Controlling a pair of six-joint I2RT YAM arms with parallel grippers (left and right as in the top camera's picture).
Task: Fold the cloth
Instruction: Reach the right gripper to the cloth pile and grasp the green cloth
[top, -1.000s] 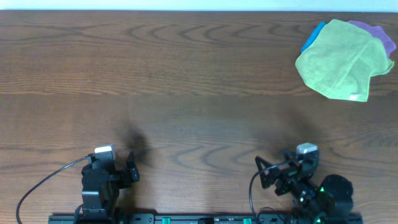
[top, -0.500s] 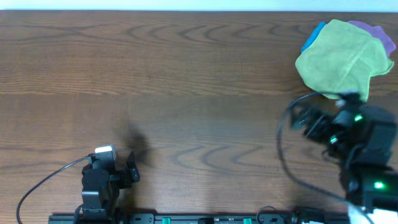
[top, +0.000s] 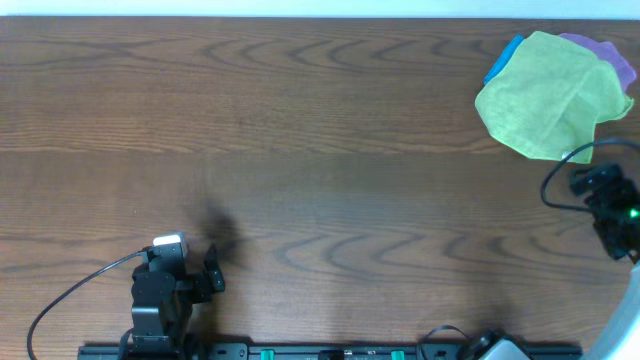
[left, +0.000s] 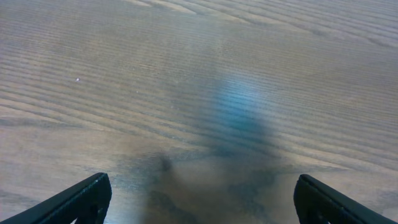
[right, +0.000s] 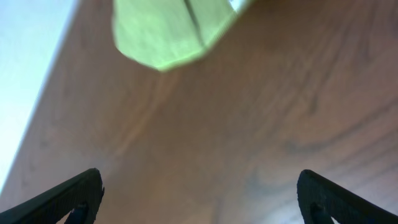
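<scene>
Lime-green cloth (top: 553, 95), tag (top: 566, 155) too small to read; L gripper (left: 202, 193) & R gripper (right: 199, 186) spread wide, empty.

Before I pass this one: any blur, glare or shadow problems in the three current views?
Overhead: sharp and evenly lit, with one soft dark shadow on the table left of centre. Left wrist: the wood grain is slightly soft, and a bluish sheen sits inside a dark shadow patch mid-frame. Right wrist: heavily blurred throughout, the lime-green cloth smeared at the top edge and the grain barely readable.
</scene>
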